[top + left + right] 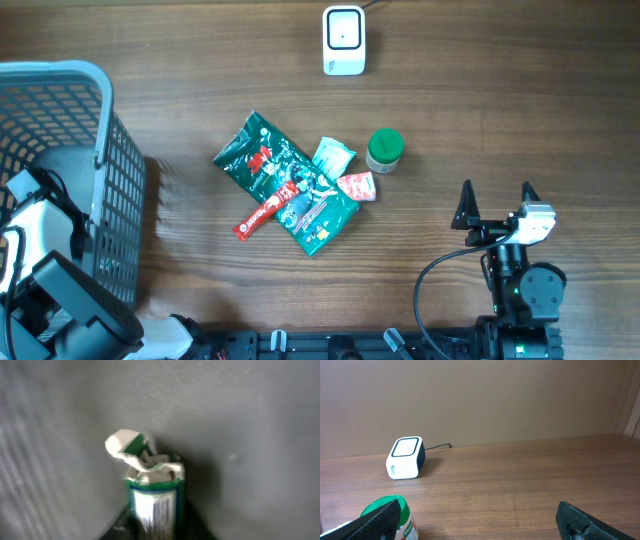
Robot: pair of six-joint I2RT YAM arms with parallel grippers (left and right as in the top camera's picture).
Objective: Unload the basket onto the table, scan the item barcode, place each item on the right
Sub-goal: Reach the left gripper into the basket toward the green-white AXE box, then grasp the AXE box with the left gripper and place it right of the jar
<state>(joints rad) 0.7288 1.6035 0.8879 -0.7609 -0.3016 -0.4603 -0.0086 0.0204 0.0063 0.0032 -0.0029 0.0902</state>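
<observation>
Left gripper (150,532): its dark fingers barely show, but it is clamped. Right between them a green-and-white packet (152,502) stands, long axis running straight away, torn end farthest, printed panel facing back. Basket (250,420) floor beyond. Right gripper (497,200) spread wide, empty; scanner (343,40) far ahead-left.
</observation>
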